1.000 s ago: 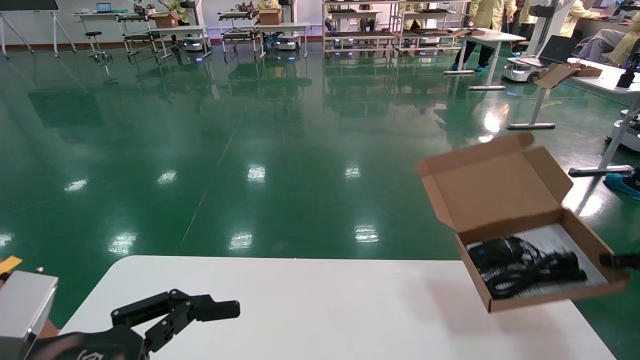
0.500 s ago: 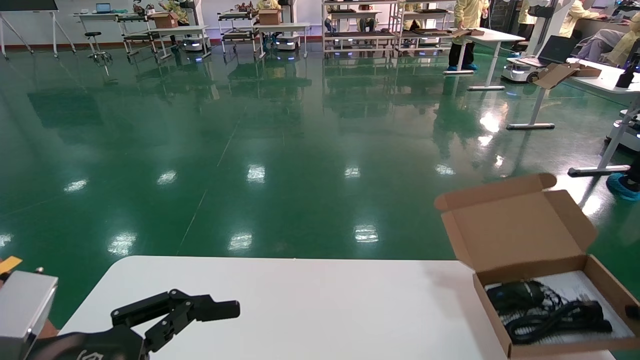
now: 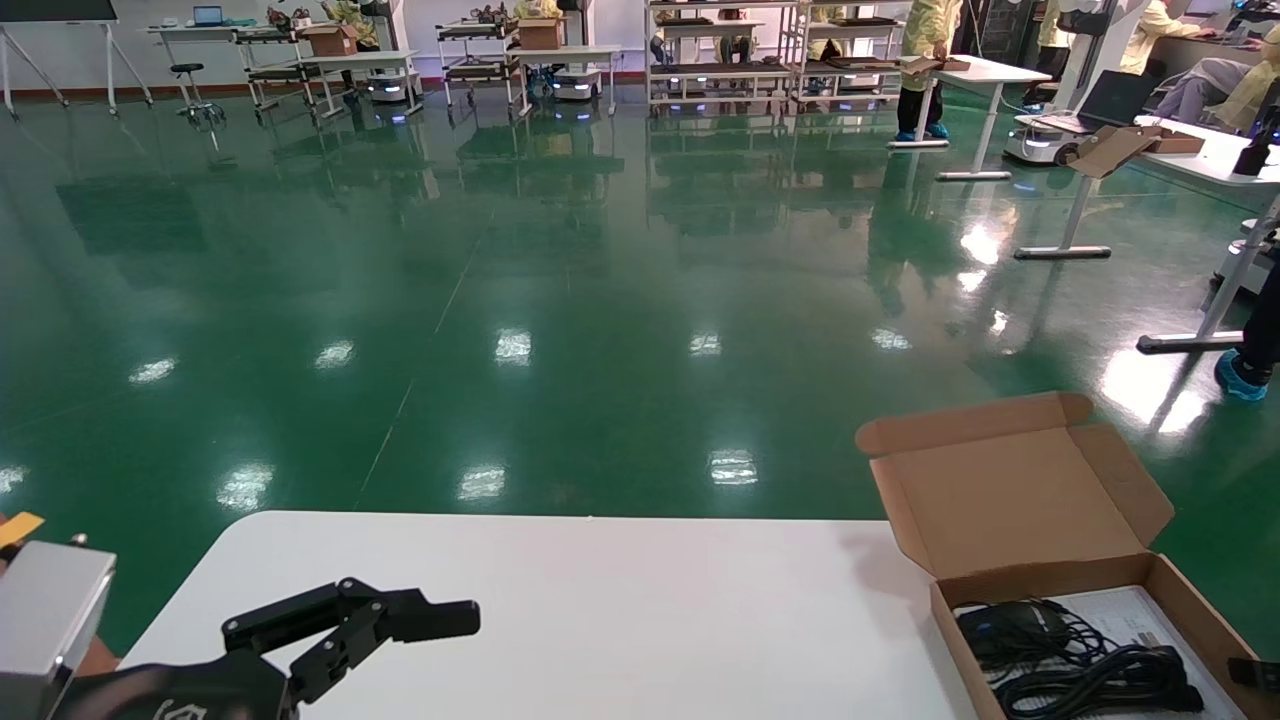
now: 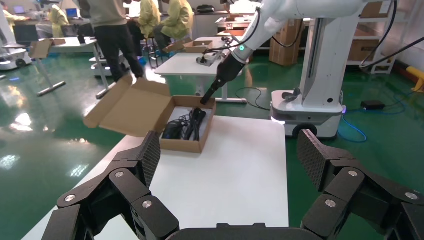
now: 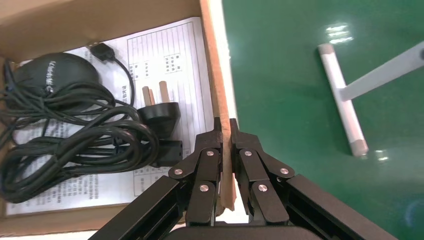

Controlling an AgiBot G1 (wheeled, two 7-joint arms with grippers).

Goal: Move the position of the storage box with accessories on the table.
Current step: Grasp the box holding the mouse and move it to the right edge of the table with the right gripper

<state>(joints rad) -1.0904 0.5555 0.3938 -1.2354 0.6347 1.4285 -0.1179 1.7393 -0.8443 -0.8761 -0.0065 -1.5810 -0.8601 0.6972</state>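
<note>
The storage box (image 3: pixel 1010 500), brown cardboard with its lid standing open, is at the right end of the white table (image 3: pixel 600 620). Inside it lie the accessories: coiled black cables (image 3: pixel 1080 672) and a black adapter (image 5: pixel 52 75) on a printed paper sheet (image 5: pixel 165 55). My right gripper (image 5: pixel 225 125) is shut on the box's right side wall (image 5: pixel 216 75); only its tip (image 3: pixel 1255 672) shows in the head view. From the left wrist, the box (image 4: pixel 187 125) sits at the table's far corner with the right gripper (image 4: pixel 206 98) on its rim. My left gripper (image 3: pixel 420 625) hangs open over the table's left end, holding nothing.
Green floor lies beyond the table's far and right edges, close beside the box. A person's blue shoe (image 3: pixel 1240 378) and a desk leg (image 3: pixel 1200 340) are off to the right. White tabletop (image 4: pixel 240 165) stretches between my left gripper and the box.
The box, held by my right gripper, has come down from above the table's right edge and nearer to me, now low at the table's right end. My left arm has not moved.
</note>
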